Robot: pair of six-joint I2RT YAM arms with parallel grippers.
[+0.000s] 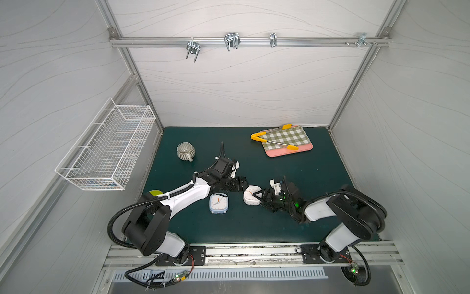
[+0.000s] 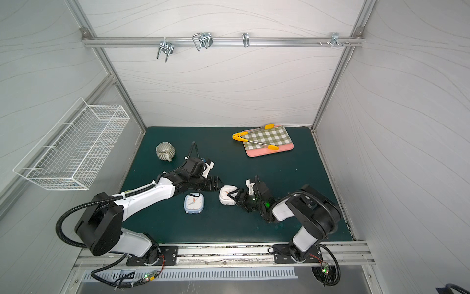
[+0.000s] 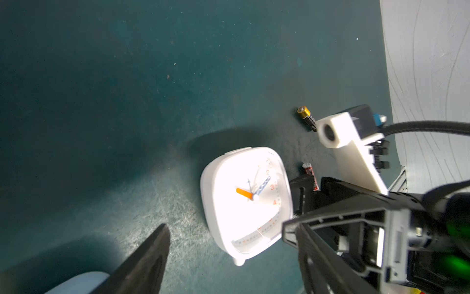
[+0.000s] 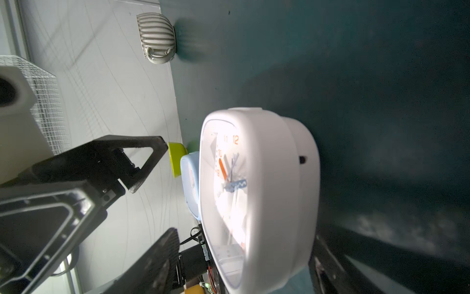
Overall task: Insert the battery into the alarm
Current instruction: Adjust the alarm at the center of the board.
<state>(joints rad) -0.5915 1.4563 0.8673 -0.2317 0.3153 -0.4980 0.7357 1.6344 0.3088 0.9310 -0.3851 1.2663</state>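
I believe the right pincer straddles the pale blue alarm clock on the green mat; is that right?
Not quite: the right pincer straddles the white alarm clock, as the right wrist view shows; the pale blue alarm clock lies apart on the green mat.

Top views look down — 2 close wrist views share white alarm (image 3: pixel 245 203).

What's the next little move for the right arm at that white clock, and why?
Probably close the right gripper onto the white clock, whose edge sits between its fingers, so the clock can be turned over. Its dial faces up, so the back, where I'd expect the battery bay, is out of reach. A gold battery and a red battery lie loose on the mat nearby.
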